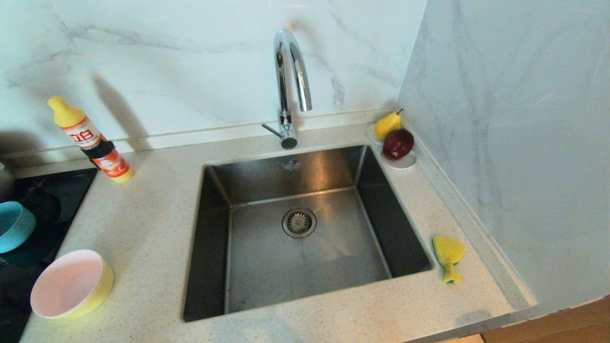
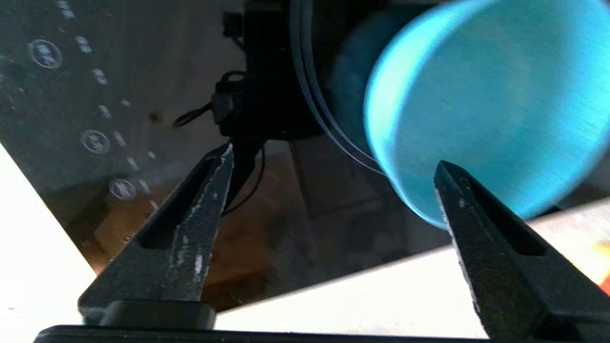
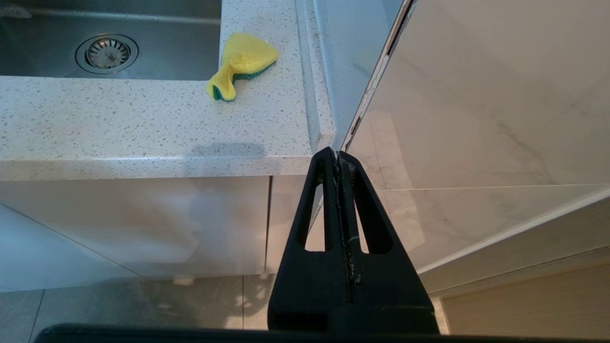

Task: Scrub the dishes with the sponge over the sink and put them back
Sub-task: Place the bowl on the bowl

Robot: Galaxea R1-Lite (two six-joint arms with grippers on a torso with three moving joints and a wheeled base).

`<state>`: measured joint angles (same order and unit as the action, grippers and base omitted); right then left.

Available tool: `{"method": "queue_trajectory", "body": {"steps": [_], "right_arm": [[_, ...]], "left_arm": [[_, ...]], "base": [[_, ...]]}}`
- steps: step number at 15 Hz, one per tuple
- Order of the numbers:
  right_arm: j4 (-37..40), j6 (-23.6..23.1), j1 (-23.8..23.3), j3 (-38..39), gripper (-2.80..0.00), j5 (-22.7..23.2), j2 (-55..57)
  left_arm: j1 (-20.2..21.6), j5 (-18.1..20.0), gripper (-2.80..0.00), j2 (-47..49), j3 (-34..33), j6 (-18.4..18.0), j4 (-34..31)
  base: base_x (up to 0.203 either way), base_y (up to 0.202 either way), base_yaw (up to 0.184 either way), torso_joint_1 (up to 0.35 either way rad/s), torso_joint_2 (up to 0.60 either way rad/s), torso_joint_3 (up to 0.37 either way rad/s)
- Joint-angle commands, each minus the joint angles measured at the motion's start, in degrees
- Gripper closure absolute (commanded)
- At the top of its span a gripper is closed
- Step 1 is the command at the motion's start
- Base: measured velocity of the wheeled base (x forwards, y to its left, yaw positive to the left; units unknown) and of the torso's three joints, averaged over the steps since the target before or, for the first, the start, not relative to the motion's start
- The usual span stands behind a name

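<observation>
Left gripper (image 2: 333, 166) open beside tilted blue bowl (image 2: 486, 109); right gripper (image 3: 339, 159) closed; sponge (image 1: 448, 257) lengthwise front-to-back.

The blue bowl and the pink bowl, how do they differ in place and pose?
The blue bowl is on the dark hob at the left edge, partly cut off; the pink bowl is on the pale counter, fully visible. The blue bowl is alone; the pink bowl is nested in a yellow bowl. The blue bowl is tilted; the pink bowl is upright.
</observation>
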<state>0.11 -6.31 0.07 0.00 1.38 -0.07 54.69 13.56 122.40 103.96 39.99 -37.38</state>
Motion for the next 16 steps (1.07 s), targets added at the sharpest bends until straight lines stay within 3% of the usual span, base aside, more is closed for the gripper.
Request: {"method": "queue_trajectory", "body": {"steps": [1, 16], "right_arm": [[0.0, 0.0, 0.0, 0.0, 0.00, 0.0, 0.0], [0.0, -0.1, 0.0, 0.0, 0.00, 0.0, -0.1]], "left_arm": [[0.6, 0.1, -2.80, 2.1, 0.3, 0.1, -0.2], [1.0, 0.0, -2.80, 6.9, 1.2, -0.2, -0.2]], "base": [[0.000, 0.000, 0.000, 0.000, 0.00, 0.000], [0.000, 0.000, 0.000, 0.000, 0.00, 0.000]]}}
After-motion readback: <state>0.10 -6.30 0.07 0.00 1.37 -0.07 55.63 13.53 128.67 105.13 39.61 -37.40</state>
